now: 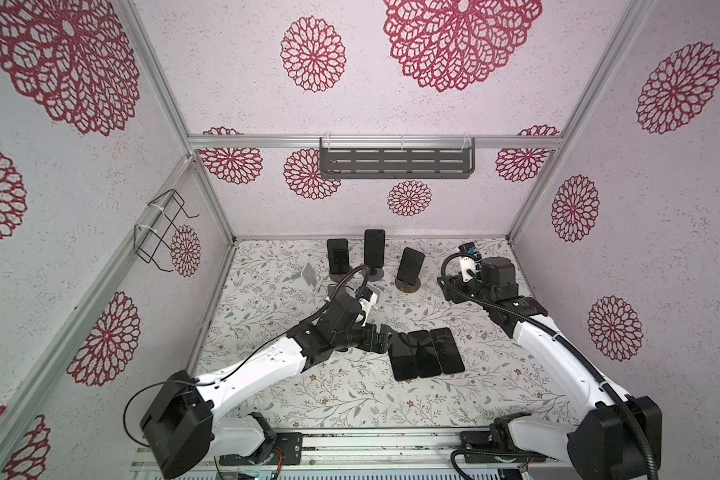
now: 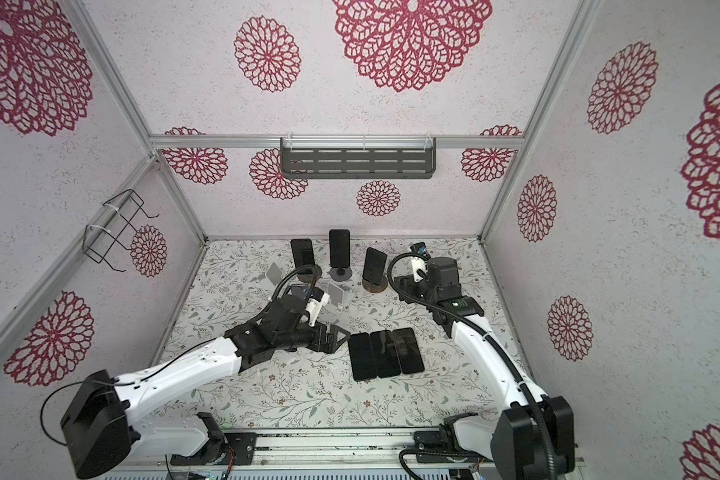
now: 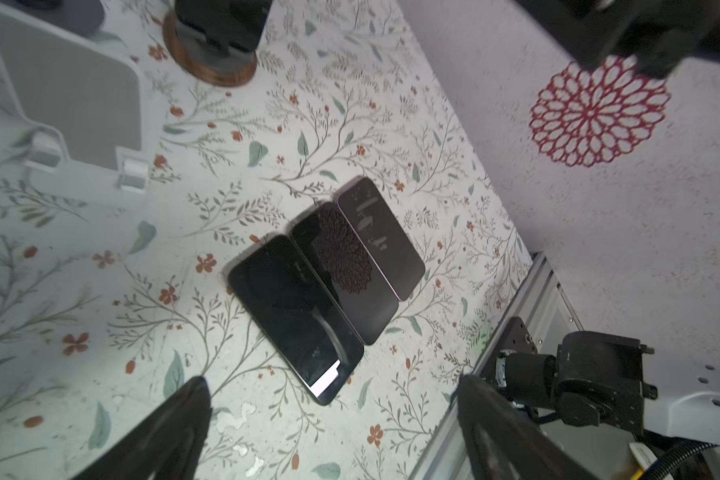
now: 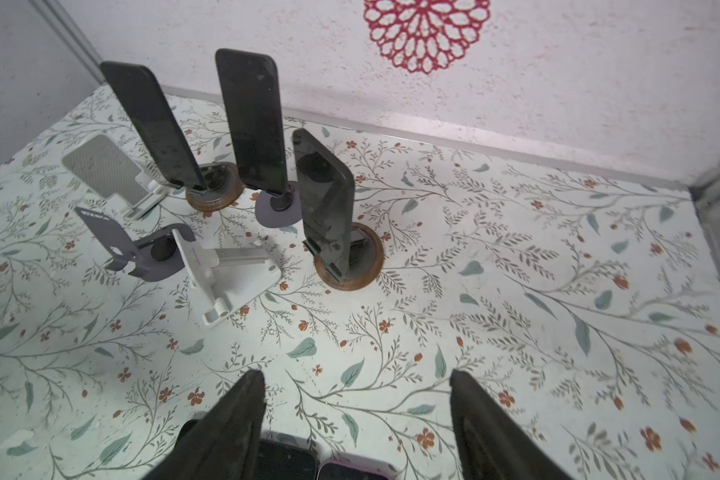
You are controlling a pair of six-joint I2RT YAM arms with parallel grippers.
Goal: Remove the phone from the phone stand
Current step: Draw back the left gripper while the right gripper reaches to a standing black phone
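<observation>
My left pincer (image 3: 332,379) hangs with its jaws wide apart and nothing between them. It is well above the near end of a row of three dark phones (image 3: 341,270) that lie flat and edge to edge on the floral tabletop (image 3: 100,291). In both top views this row sits toward the front middle.

My right pincer (image 4: 354,374) is spread too and grips nothing. It is high over bare tabletop and faces the back wall.

Ahead of it three more phones stand upright. The nearest phone (image 4: 325,199) leans in a round wooden stand (image 4: 350,274). Farther back, the tall phone (image 4: 252,120) rises from a purple disc stand (image 4: 277,212). Beside that, the tilted phone (image 4: 150,124) rests in a second wooden stand (image 4: 215,195).

Three stands carry nothing, and all cluster near the loaded ones on my left arm's side: a white stand with a grey pad (image 4: 109,174), a purple-grey stand (image 4: 113,245) and a white folding stand (image 4: 229,274).
</observation>
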